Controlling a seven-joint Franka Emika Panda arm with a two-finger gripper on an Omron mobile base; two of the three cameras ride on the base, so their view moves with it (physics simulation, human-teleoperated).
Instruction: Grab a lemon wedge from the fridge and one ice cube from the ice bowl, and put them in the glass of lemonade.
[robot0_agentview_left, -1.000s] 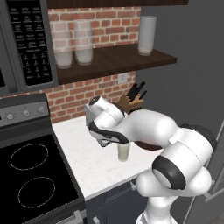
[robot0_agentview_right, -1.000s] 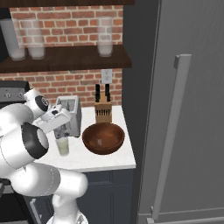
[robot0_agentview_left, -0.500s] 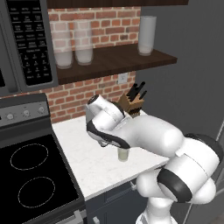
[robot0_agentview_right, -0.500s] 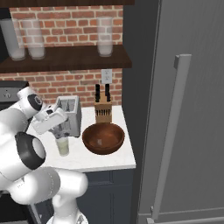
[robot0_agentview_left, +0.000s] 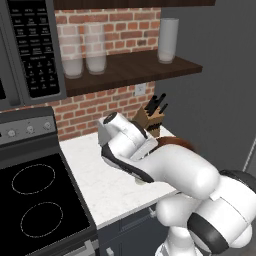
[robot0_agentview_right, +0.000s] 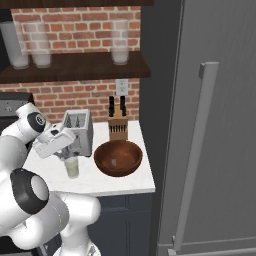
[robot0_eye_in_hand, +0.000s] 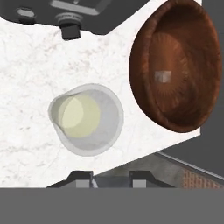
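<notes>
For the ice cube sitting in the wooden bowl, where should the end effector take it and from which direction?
Take the ice cube across its two opposite flat sides, coming straight down through the open top of the ice bowl. It lies alone near the bowl's centre, and the curved wall around it blocks any sideways approach.

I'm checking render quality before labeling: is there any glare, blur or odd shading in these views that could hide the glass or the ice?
Hand view: glass of lemonade sharp, translucent; ice bowl holds a faint pale cube. Right base view: even light, soft shadows, glass clear. Left base view: the arm covers the glass.
</notes>
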